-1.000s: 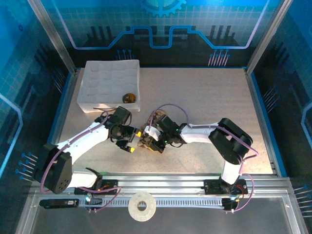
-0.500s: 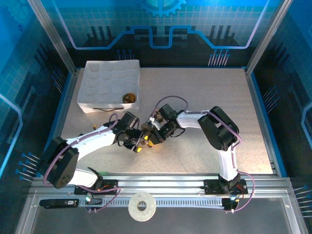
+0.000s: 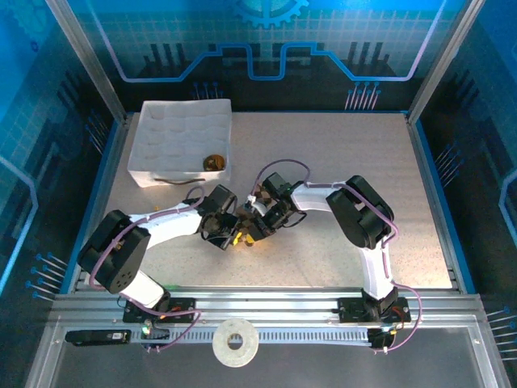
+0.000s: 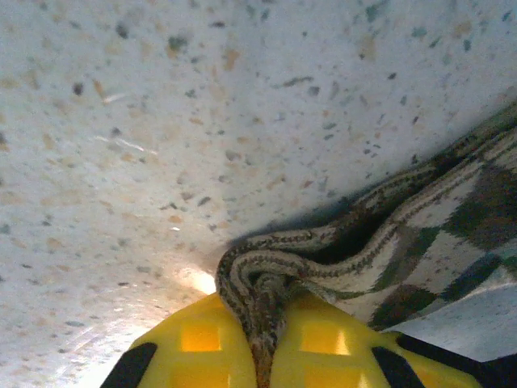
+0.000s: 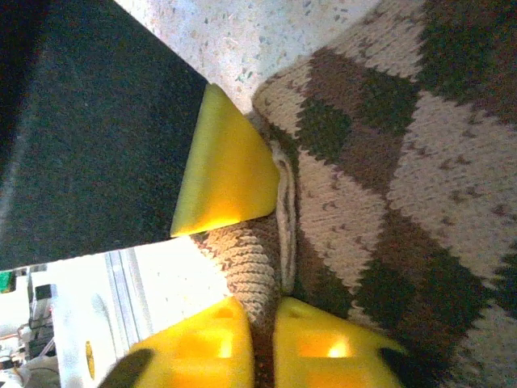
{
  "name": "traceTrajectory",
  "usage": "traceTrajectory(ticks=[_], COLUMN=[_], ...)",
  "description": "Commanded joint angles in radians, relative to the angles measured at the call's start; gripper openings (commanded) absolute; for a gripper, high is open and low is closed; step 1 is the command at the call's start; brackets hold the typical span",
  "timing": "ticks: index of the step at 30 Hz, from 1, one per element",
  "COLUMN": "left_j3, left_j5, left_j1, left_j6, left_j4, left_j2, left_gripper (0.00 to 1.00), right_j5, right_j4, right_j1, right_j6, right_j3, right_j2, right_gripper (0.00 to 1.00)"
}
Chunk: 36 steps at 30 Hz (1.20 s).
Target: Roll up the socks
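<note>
- Step in hand, as I read it: both arms working one tan knitted sock with brown argyle diamonds [image 4: 428, 234], which lies on the speckled grey table [image 4: 161, 121] at mid-table, between the two wrists.
- Left gripper [image 4: 262, 356]: yellow pads closed tight on a doubled fold of the striped cuff edge; fabric is bunched into a ridge between them.
- Right gripper [image 5: 260, 339]: its yellow pads stand close together with a rib of brown knit nipped between; a light hold, by the look.
- To do it well: one pinch should anchor while the other turns. Bring the cuff over the body of the sock in small turns and hold the tension even, so the roll stays tight and straight. Both pinches are on thin folds, so a hard pull would likely slip one.
- The pincers sit very near each other; any twist needs room so the fingers do not clash.
- The left wrist view gives the fold's layers at the cuff.
- The right wrist view gives the argyle body, plus a second yellow fingertip [image 5: 226, 170] touching the sock's edge, probably the left arm's.
- The top view adds the white dimpled foam tray [image 3: 145, 174] at far left, well apart, with a small brownish round thing [image 3: 214, 162] in its near right corner; too small to name.
</note>
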<state>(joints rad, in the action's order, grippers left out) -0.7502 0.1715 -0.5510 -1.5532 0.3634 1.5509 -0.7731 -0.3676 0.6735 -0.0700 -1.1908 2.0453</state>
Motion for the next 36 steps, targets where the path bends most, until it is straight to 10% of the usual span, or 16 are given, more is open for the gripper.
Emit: traceTrajectory(ticks=[1, 11, 19, 36], left_j3=[0.045, 0.023, -0.051, -0.092], left_j5=[-0.018, 0.097, 0.104, 0.088], left_j1=[-0.003, 0.084, 0.111, 0.12], left_j6=[-0.047, 0.012, 0.093, 0.12], left_j4=[0.181, 0.346, 0.412, 0.416], left_j2=[0.053, 0.052, 0.112, 0.076], left_gripper=[0.0, 0.0, 0.0, 0.0], right_j5=[0.099, 0.902, 1.146, 1.018], right_j4=[0.003, 0.618, 0.69, 0.426], right_j1=[0.026, 0.361, 0.503, 0.463], right_j6=[0.097, 0.59, 0.772, 0.592], right_j3=[0.058, 0.559, 0.49, 0.318], right_j2=[-0.096, -0.565, -0.418, -0.226], right_gripper=[0.3, 0.72, 0.63, 0.0])
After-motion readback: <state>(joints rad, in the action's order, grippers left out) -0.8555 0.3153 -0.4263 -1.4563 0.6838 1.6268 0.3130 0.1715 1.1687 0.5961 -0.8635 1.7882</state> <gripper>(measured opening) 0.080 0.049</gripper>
